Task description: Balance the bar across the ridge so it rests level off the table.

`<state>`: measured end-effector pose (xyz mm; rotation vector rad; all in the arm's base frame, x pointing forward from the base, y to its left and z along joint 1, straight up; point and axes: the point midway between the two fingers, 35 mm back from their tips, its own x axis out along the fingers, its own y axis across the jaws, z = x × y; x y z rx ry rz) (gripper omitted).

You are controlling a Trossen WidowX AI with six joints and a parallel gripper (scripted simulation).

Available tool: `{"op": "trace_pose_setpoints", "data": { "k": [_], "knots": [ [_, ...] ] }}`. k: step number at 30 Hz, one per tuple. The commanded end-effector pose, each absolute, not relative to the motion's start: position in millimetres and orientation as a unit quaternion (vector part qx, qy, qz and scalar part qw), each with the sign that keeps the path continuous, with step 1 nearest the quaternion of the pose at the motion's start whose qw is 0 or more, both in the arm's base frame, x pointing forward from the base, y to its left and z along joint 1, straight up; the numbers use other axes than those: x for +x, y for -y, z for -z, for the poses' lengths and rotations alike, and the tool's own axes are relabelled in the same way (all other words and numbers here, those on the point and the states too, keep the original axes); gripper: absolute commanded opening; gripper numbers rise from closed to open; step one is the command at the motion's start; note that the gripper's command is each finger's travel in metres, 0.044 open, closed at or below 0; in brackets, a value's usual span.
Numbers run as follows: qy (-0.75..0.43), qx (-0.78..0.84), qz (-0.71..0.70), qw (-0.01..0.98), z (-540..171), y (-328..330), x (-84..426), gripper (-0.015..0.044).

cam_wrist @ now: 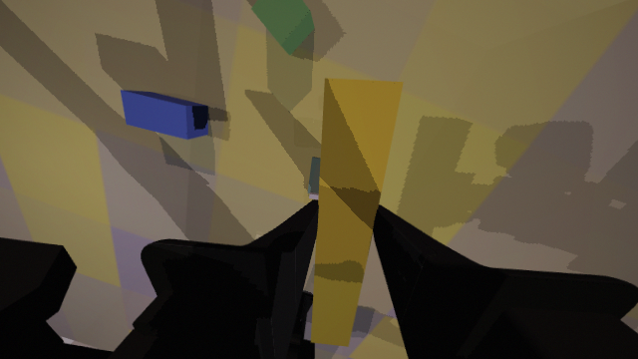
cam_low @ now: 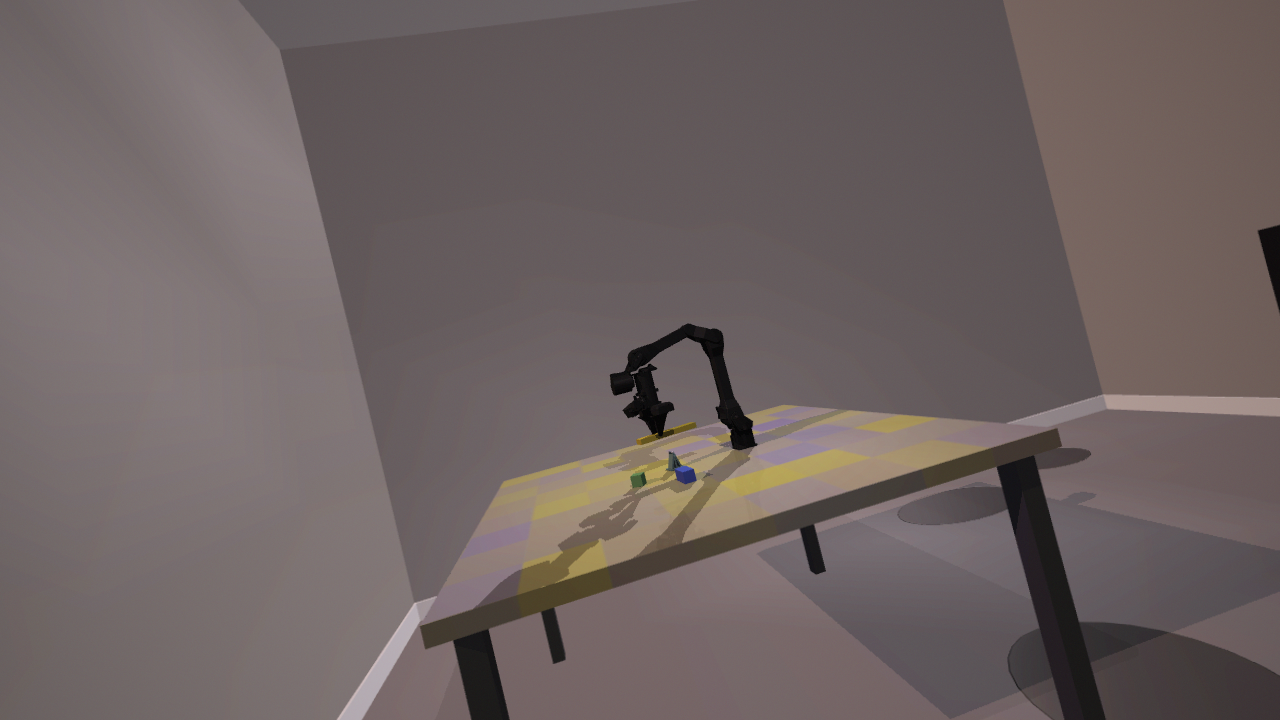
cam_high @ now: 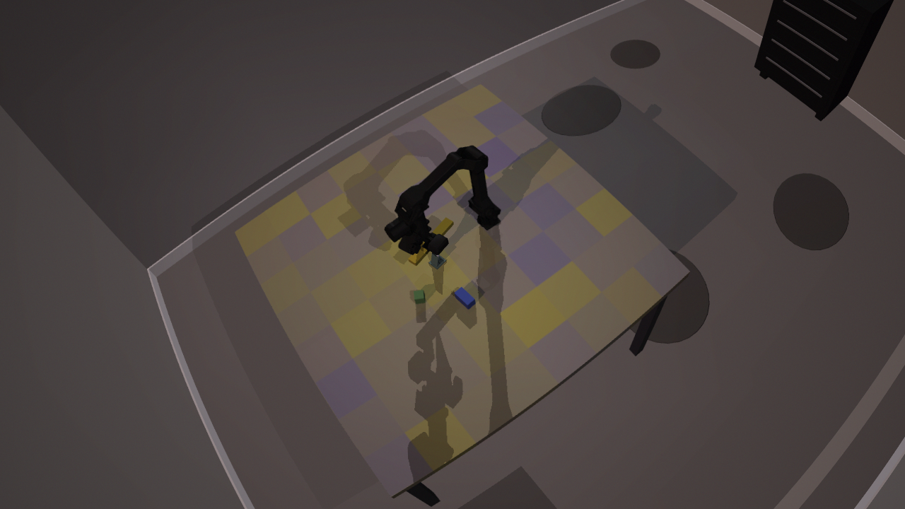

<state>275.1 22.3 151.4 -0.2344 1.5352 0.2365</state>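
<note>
Bar held aloft in the hand

Yellow bar (cam_high: 445, 227) (cam_low: 680, 428) (cam_wrist: 347, 209) is clamped between the fingers of the hand (cam_high: 420, 252) (cam_low: 660, 435) (cam_wrist: 345, 208), held above the patterned surface (cam_high: 556, 303) (cam_low: 760, 501) (cam_wrist: 259, 65). The grey-green ridge (cam_high: 437, 261) (cam_low: 673, 461) (cam_wrist: 314, 176) is left standing on the surface, partly covered by the bar in the wrist view. A green block (cam_high: 418, 296) (cam_low: 638, 480) (cam_wrist: 286, 22) and a blue block (cam_high: 464, 297) (cam_low: 685, 474) (cam_wrist: 159, 115) are seen near the ridge.
</note>
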Motion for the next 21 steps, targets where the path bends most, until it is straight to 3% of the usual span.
{"op": "trace_pose_setpoints", "data": {
  "k": [1, 21],
  "knots": [
    [-0.692, -0.080, -0.080, 0.713, -153.9, -36.6, 277.7, 0.0000],
    [-0.693, -0.075, -0.076, 0.713, -127.6, -38.3, 280.2, 0.0000]
  ]
}}
